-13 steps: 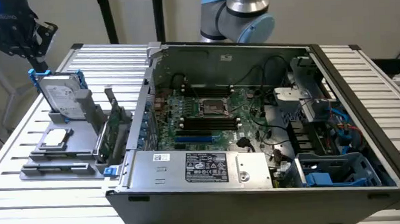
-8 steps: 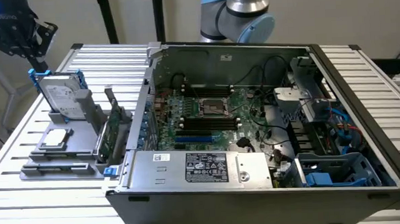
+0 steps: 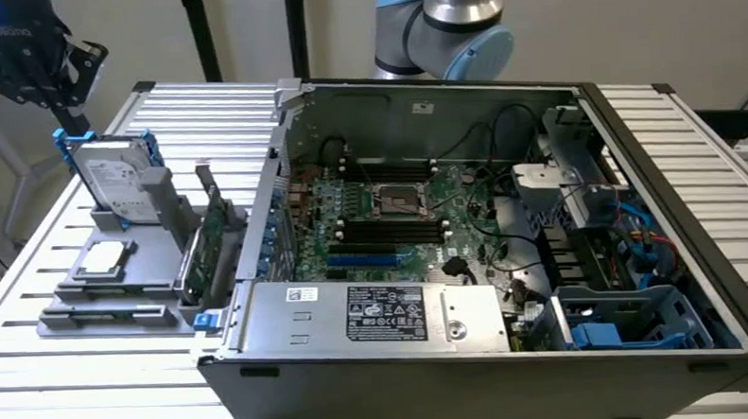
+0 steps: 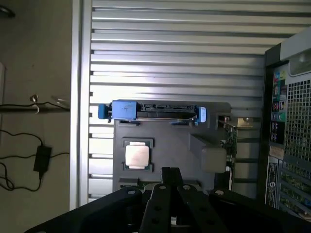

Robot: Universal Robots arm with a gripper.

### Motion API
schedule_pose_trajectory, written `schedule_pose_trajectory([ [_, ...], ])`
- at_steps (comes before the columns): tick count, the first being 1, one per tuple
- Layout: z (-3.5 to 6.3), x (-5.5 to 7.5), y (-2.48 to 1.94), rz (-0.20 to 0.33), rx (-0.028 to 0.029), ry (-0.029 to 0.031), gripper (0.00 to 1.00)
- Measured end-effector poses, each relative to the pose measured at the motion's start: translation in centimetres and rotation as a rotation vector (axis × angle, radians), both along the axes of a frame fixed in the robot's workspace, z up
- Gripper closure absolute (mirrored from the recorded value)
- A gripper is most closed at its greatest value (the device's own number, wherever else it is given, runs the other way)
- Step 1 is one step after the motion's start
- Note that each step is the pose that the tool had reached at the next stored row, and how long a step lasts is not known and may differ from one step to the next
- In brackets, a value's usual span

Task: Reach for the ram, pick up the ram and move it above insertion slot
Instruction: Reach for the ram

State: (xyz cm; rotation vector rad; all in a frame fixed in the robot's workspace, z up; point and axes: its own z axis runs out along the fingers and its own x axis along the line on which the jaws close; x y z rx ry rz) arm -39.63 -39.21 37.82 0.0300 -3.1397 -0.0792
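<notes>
Work surface: a ribbed aluminium slat table [image 3: 53, 375]. An open desktop computer case [image 3: 483, 389] lies on its side directly on the slats. Just beside the case, on the exterior view's left, a grey parts fixture [image 3: 114, 315] sits flat on the table. The slats continue past the case on the exterior view's right.

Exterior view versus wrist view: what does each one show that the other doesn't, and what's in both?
Exterior view: the open computer case's inside, with the motherboard, the labelled power supply and a blue drive cage. Wrist view: the floor beside the table, with a black power adapter, and the case's vented back panel. Both: the slatted table, the gray holder, the hard drive standing in it and the processor chip.
</notes>
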Motion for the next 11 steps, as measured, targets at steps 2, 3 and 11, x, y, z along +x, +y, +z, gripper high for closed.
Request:
schedule_pose_trajectory([
  [2, 0.00, 0.0, -0.12, 0.000, -0.0008, 0.0003, 0.89],
  [3, 0.01, 0.0, -0.34, 0.000, -0.0013, 0.0006, 0.89],
  [11, 0.01, 0.1, -3.65, 0.000, -0.0047, 0.0016, 0.89],
])
